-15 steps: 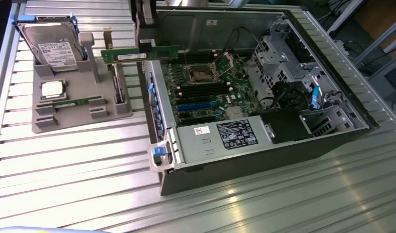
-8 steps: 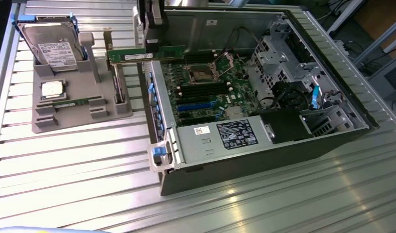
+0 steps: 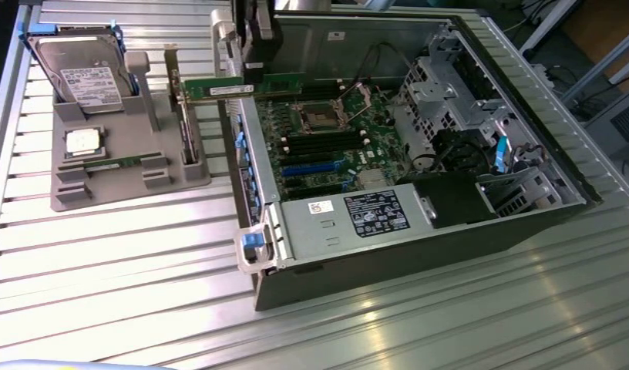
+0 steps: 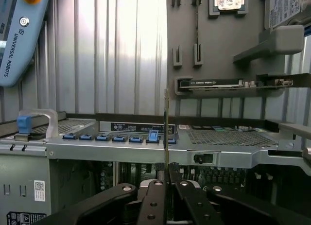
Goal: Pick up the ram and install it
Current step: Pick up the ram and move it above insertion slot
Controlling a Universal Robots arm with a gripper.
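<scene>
Ram clamped edge-on in my narrowed claw, aloft over the open case's side wall, short of the motherboard slots; carry step, I judge, and seating demands square alignment.

My big shiny metal table in a bright room

I see a silver table made of long ribs, with white light shining off it. Past its far corner the floor is dark. A brown board, white bars and a grey box are there too.
</scene>
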